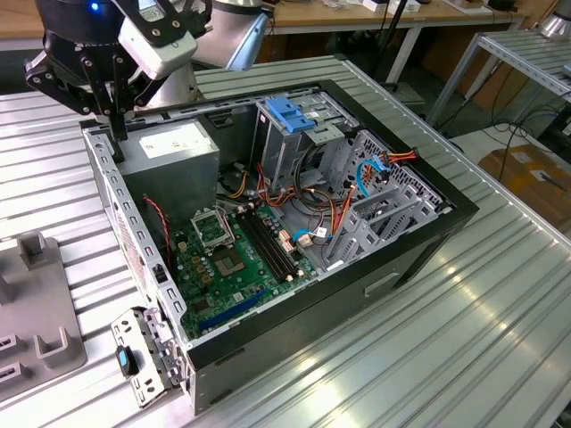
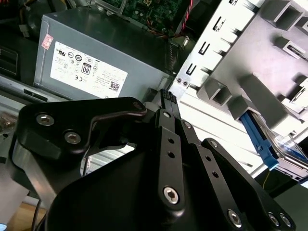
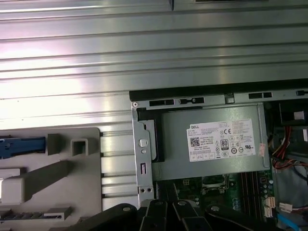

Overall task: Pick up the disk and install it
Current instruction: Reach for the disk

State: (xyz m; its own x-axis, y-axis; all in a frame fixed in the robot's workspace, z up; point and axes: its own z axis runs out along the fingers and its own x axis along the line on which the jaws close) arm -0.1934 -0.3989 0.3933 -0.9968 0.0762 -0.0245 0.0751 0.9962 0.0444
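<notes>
The black hand (image 2: 166,96) is closest, its two fingers pressed together with nothing between them. It hangs over a corner of the open computer case (image 1: 419,250), just beside the grey power box (image 2: 103,57). The disk (image 3: 21,146) sits apart from the hand, in a grey holder (image 3: 82,183) on the metal counter (image 3: 144,57) next to the case. I can see its blue edge.

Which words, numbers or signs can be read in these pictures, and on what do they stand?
White label on the grey power supply: "DELL" and "80"; other print too small to quote reliably.
Red sticker on the same box: too small to read.
Motherboard: any print too small to read.
</notes>
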